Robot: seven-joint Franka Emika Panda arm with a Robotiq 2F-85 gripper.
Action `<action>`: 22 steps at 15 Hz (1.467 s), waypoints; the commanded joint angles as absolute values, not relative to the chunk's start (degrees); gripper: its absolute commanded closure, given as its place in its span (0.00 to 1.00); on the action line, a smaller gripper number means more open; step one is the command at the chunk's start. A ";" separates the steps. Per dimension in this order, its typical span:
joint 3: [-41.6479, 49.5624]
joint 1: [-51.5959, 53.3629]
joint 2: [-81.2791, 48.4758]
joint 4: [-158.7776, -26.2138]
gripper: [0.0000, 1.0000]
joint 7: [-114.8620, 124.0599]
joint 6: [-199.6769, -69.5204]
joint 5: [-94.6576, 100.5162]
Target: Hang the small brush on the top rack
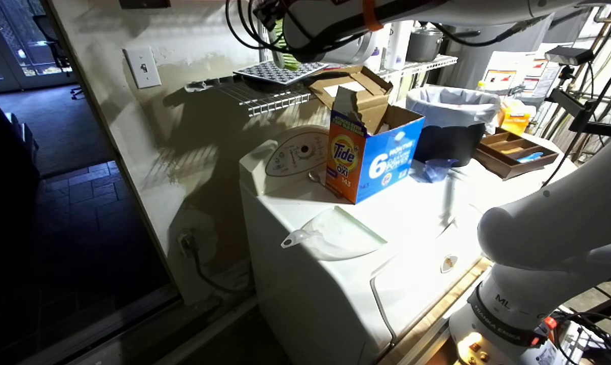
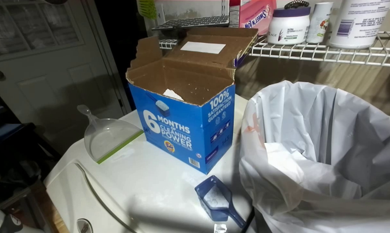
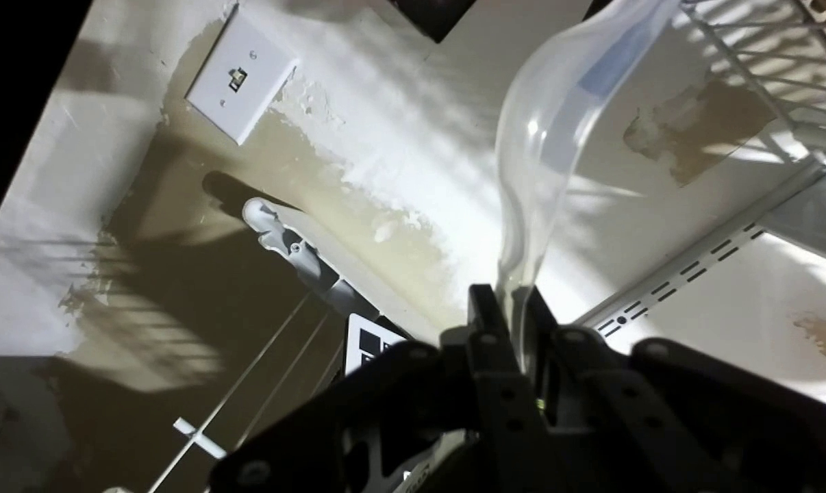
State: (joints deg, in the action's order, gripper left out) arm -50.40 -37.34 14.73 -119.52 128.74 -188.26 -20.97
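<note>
The small brush has green bristles and a clear, curved handle. My gripper (image 3: pixel 512 301) is shut on it, and the handle (image 3: pixel 540 123) sticks out past the fingertips toward the upper right of the wrist view. The brush (image 1: pixel 289 60) hangs bristles down above the lower wire shelf in an exterior view, with the black gripper (image 1: pixel 269 14) partly hidden by the arm and cables. Its bristles (image 2: pixel 147 9) show at the top edge in an exterior view, where the gripper is out of frame. A higher white wire rack (image 3: pixel 762 75) shows at the wrist view's upper right; the exterior views do not show it.
The lower wire shelf (image 2: pixel 311 51) carries a checkered board (image 1: pixel 285 72), bottles and a pot (image 1: pixel 424 44). The open detergent box (image 1: pixel 366 152), a clear dustpan (image 1: pixel 341 230), a blue scoop (image 2: pixel 216 200) and a lined trash bin (image 2: pixel 279 113) stand on the white washer.
</note>
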 commanded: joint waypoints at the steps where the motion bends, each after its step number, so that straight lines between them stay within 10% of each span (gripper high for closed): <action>1: -48.77 -35.24 15.54 -119.98 0.97 129.20 -187.94 -22.05; 22: -47.89 -33.98 14.70 -117.41 0.97 127.97 -190.38 -20.44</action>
State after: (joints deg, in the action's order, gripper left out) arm -47.93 -34.26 15.37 -118.74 128.33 -189.71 -20.87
